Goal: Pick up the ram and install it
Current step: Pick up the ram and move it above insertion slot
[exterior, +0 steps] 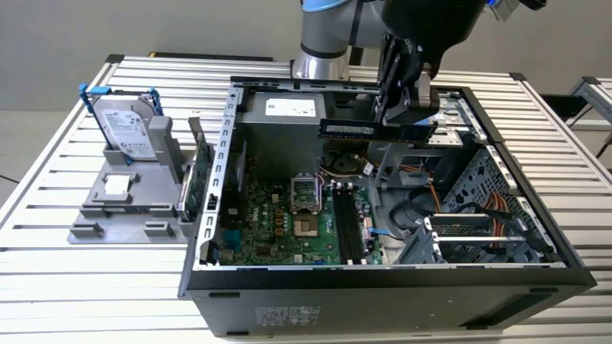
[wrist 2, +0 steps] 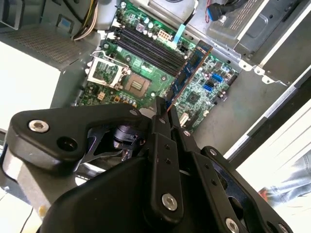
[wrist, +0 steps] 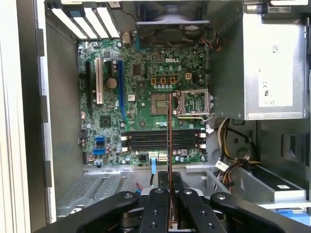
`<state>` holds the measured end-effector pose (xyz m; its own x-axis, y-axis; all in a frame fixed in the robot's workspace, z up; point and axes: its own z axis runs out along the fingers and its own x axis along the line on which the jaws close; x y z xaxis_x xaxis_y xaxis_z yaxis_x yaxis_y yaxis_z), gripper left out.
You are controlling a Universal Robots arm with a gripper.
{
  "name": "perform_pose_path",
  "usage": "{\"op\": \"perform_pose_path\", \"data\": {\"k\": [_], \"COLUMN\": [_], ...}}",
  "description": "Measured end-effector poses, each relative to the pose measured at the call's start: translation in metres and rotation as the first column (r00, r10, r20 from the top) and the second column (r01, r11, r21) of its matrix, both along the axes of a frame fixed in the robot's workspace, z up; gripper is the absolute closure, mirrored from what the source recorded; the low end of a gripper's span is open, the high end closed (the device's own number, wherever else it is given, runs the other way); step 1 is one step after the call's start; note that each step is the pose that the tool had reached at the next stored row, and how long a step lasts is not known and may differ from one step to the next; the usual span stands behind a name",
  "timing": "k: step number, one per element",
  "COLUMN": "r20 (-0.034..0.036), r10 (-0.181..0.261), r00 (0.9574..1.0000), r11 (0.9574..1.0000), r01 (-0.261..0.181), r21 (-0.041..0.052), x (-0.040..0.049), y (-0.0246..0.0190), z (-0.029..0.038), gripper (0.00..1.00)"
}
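While the gripper (exterior: 405, 116) hangs over the open computer case (exterior: 383, 287), its jaws are clamped on the ram (exterior: 368, 130), pinching the stick near its middle. The ram is level and in the air above the motherboard (exterior: 277, 222), not yet seated. In the first wrist view it shows edge-on, its line crossing over the black memory slots (wrist: 146, 141). A hard drive (exterior: 126, 125) stands in a grey stand (exterior: 143, 208) on the slatted table (exterior: 57, 287), at the exterior view's left.

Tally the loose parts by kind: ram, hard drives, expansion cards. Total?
Ram: 1, the ram, clamped in the gripper over the open case.
Hard drives: 1, the hard drive on the grey stand.
Expansion cards: 1, the expansion card beside the case.
Total: 3
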<state>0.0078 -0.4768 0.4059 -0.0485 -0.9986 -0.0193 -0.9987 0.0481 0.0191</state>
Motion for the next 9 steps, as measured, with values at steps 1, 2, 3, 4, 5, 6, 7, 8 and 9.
{"op": "perform_pose_path", "data": {"k": [1, 2, 3, 4, 5, 6, 7, 8, 9], "r20": [0.0000, 0.0000, -0.0001, -0.0001, -0.0001, -0.0002, -0.0002, -0.0002, -0.0002], "r10": [-0.001, -0.002, -0.004, -0.005, -0.006, -0.007, -0.007, -0.007, -0.007], "r00": [1.0000, 1.0000, 1.0000, 1.0000, 1.0000, 1.0000, 1.0000, 1.0000, 1.0000], "r11": [1.0000, 1.0000, 1.0000, 1.0000, 1.0000, 1.0000, 1.0000, 1.0000, 1.0000], "r01": [0.001, 0.002, 0.004, 0.005, 0.006, 0.007, 0.007, 0.007, 0.007], "r21": [0.0000, 0.0001, 0.0001, 0.0001, 0.0001, 0.0001, 0.0001, 0.0000, -0.0001], "x": [0.0000, 0.0000, 0.0000, 0.0001, 0.0000, 0.0000, 0.0001, 0.0001, 0.0001], "y": [0.0000, 0.0000, 0.0000, 0.0000, 0.0000, 0.0000, 0.0003, 0.0012, 0.0025], "z": [0.0000, 0.0000, 0.0000, 0.0000, 0.0000, 0.0000, 0.0000, 0.0000, 0.0000], "gripper": [1.00, 1.00, 1.00, 1.00, 1.00, 1.00, 1.00, 1.00, 1.00]}}
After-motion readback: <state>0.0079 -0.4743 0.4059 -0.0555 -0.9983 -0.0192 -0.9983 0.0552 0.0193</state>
